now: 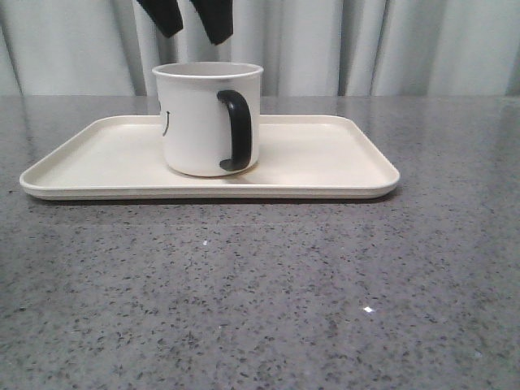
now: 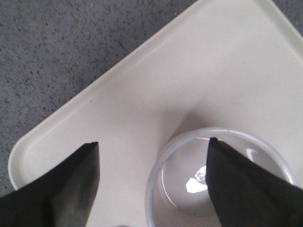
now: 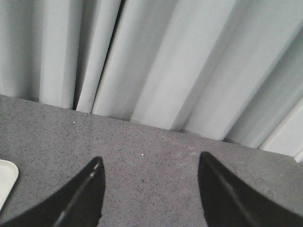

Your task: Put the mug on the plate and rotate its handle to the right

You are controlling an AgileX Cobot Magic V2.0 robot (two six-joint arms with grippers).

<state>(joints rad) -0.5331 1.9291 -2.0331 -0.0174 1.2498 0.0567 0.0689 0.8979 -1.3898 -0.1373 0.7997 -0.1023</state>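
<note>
The white mug (image 1: 199, 118) stands upright on the cream-white plate (image 1: 325, 154), about at its middle. Its black handle (image 1: 236, 130) faces the camera, slightly toward the right. A bit of the black face print shows on the mug's left side. My left gripper (image 1: 193, 36) hangs just above the mug's rim, open and empty. In the left wrist view the left gripper (image 2: 153, 142) is over the mug (image 2: 182, 175) and the plate (image 2: 189, 71), one finger above the mug's mouth and one outside it. My right gripper (image 3: 151, 157) is open and empty over the bare table.
The grey speckled table (image 1: 260, 292) stretches in front of and around the plate. Pale curtains (image 1: 390, 41) hang behind the table. A corner of the plate (image 3: 5, 182) shows in the right wrist view. The right gripper is out of the front view.
</note>
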